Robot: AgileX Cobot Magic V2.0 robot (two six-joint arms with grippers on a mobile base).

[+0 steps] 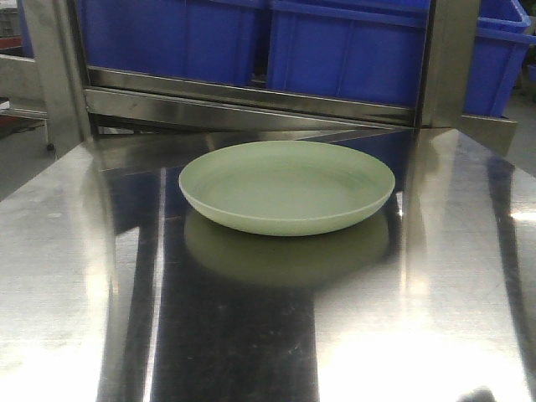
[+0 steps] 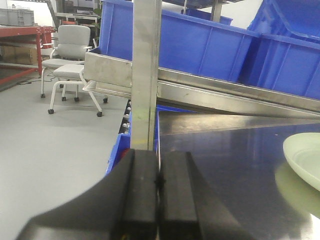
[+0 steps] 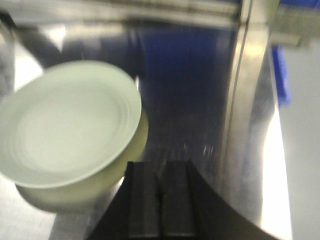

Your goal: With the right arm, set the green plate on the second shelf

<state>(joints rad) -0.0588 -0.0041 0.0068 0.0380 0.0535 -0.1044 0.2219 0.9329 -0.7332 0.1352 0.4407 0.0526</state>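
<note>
One whole green plate, seen in all three views.

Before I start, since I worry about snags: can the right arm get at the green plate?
Probably yes: the green plate lies on the steel surface well away from the shut right claw, which is still up in the air, with nothing between them.

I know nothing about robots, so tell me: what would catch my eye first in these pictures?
First the pale green plate, sitting alone in the middle of a mirror-bright steel surface that shows its reflection. Behind it, big blue bins sit on a steel rack. In the wrist views, each arm's black gripper is shut and empty: the right gripper up in the air, well short of the plate, the left gripper off to the plate's side.
</note>
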